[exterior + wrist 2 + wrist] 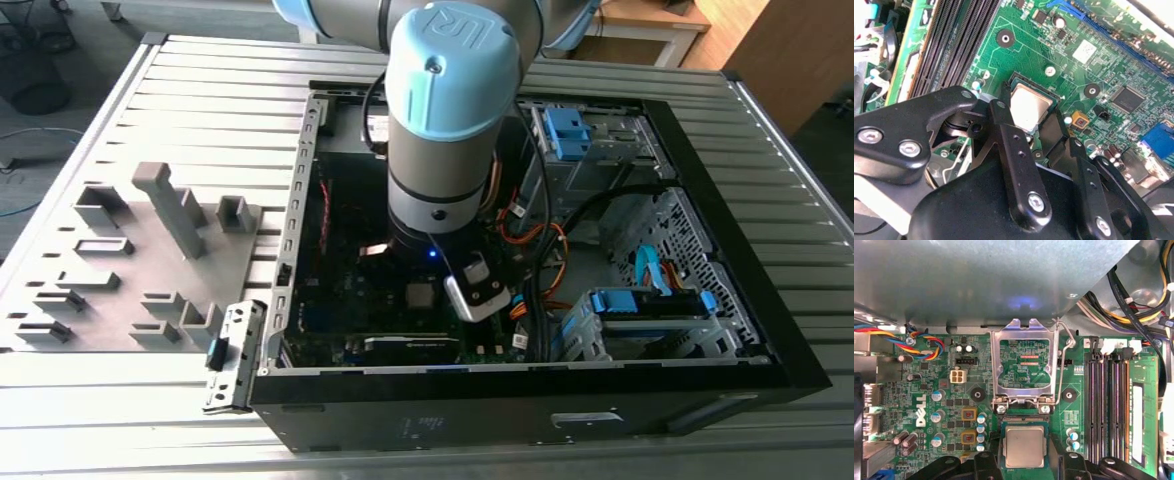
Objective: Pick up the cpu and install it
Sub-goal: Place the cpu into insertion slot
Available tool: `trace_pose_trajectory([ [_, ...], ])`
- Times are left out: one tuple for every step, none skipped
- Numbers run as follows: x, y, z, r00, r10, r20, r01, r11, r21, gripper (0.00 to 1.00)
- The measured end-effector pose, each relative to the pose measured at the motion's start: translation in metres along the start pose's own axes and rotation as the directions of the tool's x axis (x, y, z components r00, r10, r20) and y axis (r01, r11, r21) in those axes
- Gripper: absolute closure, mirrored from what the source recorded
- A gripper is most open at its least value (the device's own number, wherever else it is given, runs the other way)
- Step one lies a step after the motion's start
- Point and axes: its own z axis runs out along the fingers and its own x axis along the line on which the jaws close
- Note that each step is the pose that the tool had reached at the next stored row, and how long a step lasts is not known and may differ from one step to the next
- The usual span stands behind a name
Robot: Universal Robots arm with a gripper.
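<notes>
The cpu [1024, 446] is a pale silvery square lying flat in the black socket frame [1001, 440] on the green motherboard [944, 390]. It also shows in the second wrist view as the cpu [1029, 105]. The socket's metal lid [1024, 365] stands flipped open just beyond it, its lever wire [1068, 342] raised. My gripper [1026, 460] hovers right over the socket, its black fingers [1004, 135] holding the chip by its edges with no gap on either side. It is closed on the cpu. In the exterior view my arm [447, 130] reaches down into the computer case [534, 385].
Memory slots [1109, 405] run beside the socket. Bundled cables [534, 240] and blue-tabbed drive bays [647, 305] fill the case on the exterior view's right. Grey fixture blocks [147, 250] stand on the ribbed table [214, 90] at the exterior view's left.
</notes>
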Motion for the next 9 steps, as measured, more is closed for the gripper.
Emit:
trace_pose_trajectory([
  [0.0000,0.0000,-0.0004,1.0000,0.000,0.0000,0.000,1.0000,-0.0003,0.53],
  [0.0000,0.0000,-0.0004,1.0000,0.000,-0.0001,0.000,1.0000,-0.0007,0.53],
  [0.0000,0.0000,-0.0005,1.0000,0.000,-0.0001,0.000,1.0000,-0.0021,0.53],
  [0.0000,0.0000,-0.0005,1.0000,0.000,-0.0002,0.000,1.0000,-0.0050,0.53],
  [-0.0001,0.0000,-0.0006,1.0000,0.000,-0.0002,0.000,1.0000,-0.0084,0.53],
  [0.0000,0.0000,-0.0006,1.0000,0.000,-0.0002,0.000,0.9999,-0.0110,0.53],
  [0.0000,0.0000,-0.0005,1.0000,0.000,-0.0001,0.000,0.9999,-0.0121,0.53],
  [0.0000,-0.0002,-0.0005,1.0000,0.000,-0.0001,0.000,0.9999,-0.0123,0.53],
  [0.0000,-0.0007,-0.0005,1.0000,0.000,-0.0001,0.000,0.9999,-0.0123,0.53],
])
